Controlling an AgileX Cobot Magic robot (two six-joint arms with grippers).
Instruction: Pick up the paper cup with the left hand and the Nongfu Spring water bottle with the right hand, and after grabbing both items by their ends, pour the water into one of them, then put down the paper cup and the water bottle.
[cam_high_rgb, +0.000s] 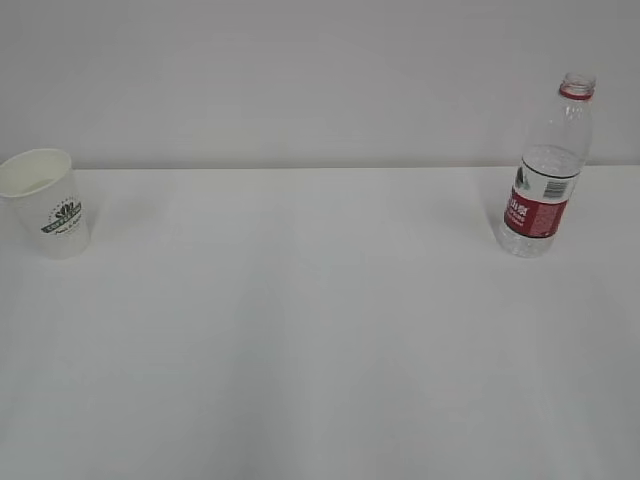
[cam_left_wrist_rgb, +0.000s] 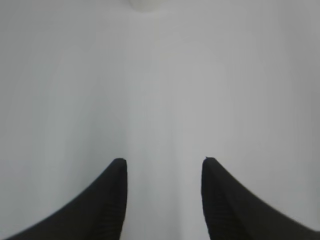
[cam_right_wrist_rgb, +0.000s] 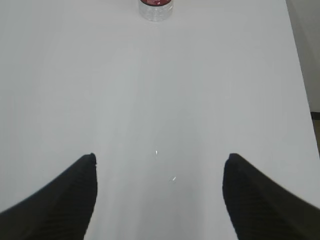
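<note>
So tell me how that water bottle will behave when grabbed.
The bottle is tall, narrow and looks nearly empty, so probably light and tippy. Its thin ribbed plastic may buckle under a squeeze. With no cap visible, tilting could spill any water.

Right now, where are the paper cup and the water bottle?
paper cup (cam_high_rgb: 52, 205), exterior view, on its printed side wall.
water bottle (cam_high_rgb: 537, 205), exterior view, on its dark red label.

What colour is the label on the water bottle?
Dark red, with a white band above it; the label on the water bottle shows best in the exterior view.
</note>
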